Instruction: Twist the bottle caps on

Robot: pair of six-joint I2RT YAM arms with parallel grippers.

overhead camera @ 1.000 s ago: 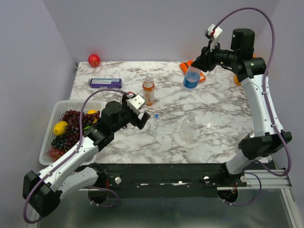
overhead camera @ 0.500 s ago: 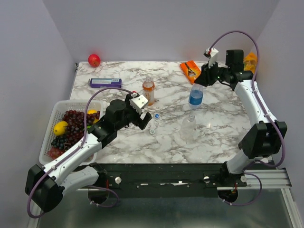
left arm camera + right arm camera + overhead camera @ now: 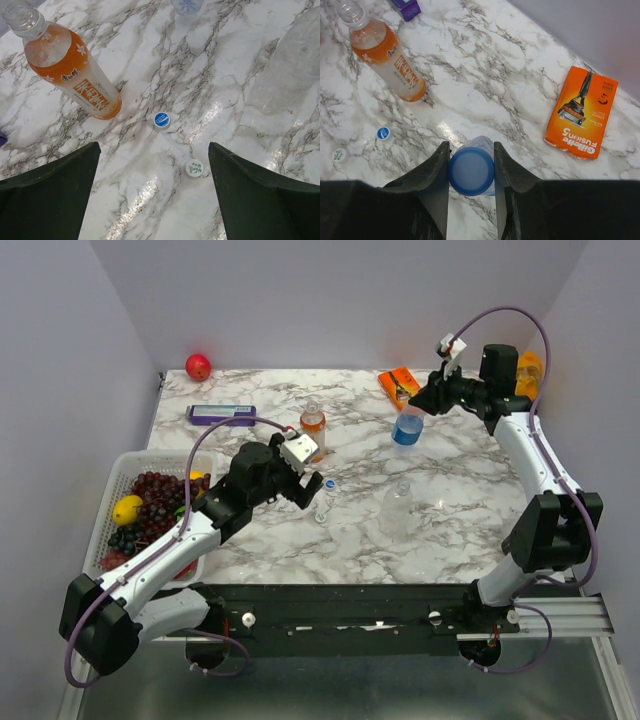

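My right gripper [image 3: 471,167] is shut on the solid blue cap [image 3: 471,172] that sits on the blue-labelled bottle [image 3: 406,428]; the bottle hangs slightly tilted under it at the back right. My left gripper [image 3: 154,150] is open, well above two loose caps on the marble: a whitish cap with a blue top [image 3: 161,120] and a whitish cap with green print [image 3: 194,168], which lies near the right finger. The orange-liquid bottle [image 3: 75,75] stands uncapped just beyond. The all-clear bottle [image 3: 397,502] stands uncapped right of the loose caps.
A white basket [image 3: 108,502] of grapes and a lemon sits at the left edge. A purple box [image 3: 221,414] and a red apple [image 3: 198,366] lie at the back left. An orange razor pack [image 3: 581,112] lies at the back right.
The right arm swung the blue-labelled bottle down toward the table's middle, then back a little toward the rear. The left arm crept slightly forward over the loose caps, still open.
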